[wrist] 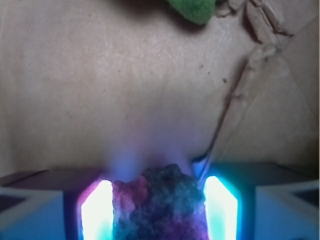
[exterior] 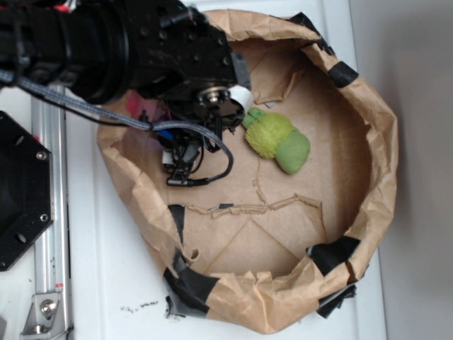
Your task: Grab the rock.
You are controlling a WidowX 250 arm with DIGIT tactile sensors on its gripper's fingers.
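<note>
Big item first: round nest of crumpled brown paper, edges patched with black tape, sits on the white table. Black robot arm reaches in from the upper left, and it covers the left part of the nest floor in the exterior view.

Nest contents: fuzzy yellow-green soft toy lying near the middle, well apart from the walls; small rough brown-grey rock under the arm, so it's only visible from the wrist camera. Torn paper strips lie across the floor; nothing else I can see in there.

Gripper: wrist view shows the rock filling the gap between the two glowing finger pads, both pads right against its sides (purple/cyan light on the stone). I read that as fingers narrowed onto the rock, holding it or very nearly. Whether it's off the floor I cannot tell.

Risks from here:
- Rock is irregular with a lumpy top, so the contact patches look small. Could twist or pop out on lift if the squeeze is light.
- Only the upper part of the stone shows between the pads; a shallow grip would slip.
- Loose paper floor could snag a fingertip and drag the nest along.
- Toy sits at the top edge of the wrist view, clear of the fingers, so low risk of grabbing the wrong thing.
</note>
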